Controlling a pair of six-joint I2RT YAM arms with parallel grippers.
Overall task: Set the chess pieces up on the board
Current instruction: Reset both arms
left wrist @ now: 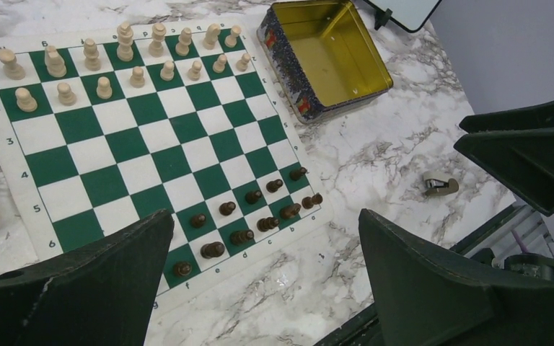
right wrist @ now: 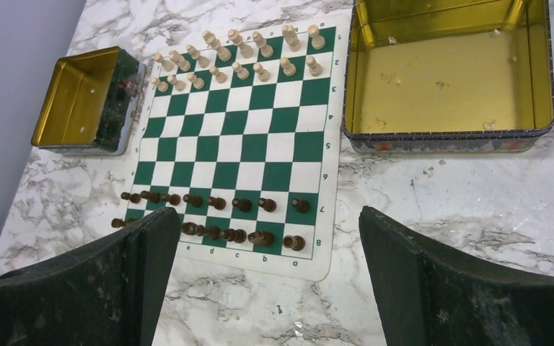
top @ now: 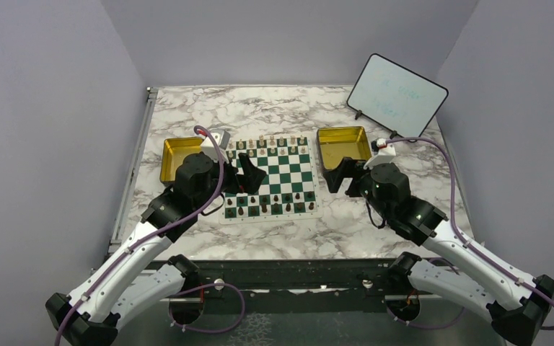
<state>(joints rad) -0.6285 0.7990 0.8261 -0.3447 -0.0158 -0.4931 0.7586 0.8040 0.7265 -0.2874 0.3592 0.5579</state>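
Note:
The board (top: 271, 176) lies flat at the table's middle, green and white checks with a white border. Cream chess pieces (top: 267, 145) stand upright in its two far rows, also visible from the left wrist (left wrist: 104, 87) and right wrist (right wrist: 239, 70). Dark brown chess pieces (top: 270, 202) fill the two near rows (right wrist: 242, 205), some hidden behind my fingers (right wrist: 137, 245). My left gripper (top: 249, 176) hangs over the board's left part, open and holding nothing (left wrist: 263, 223). My right gripper (top: 335, 175) hovers just off the board's right edge, open and holding nothing (right wrist: 268, 216).
A gold tray (top: 177, 155) sits left of the board and another gold tray (top: 343, 140) right of it, both showing bare bottoms (right wrist: 447, 133). A whiteboard (top: 397, 94) leans at the back right. A small metal clip (left wrist: 440, 185) lies on the marble.

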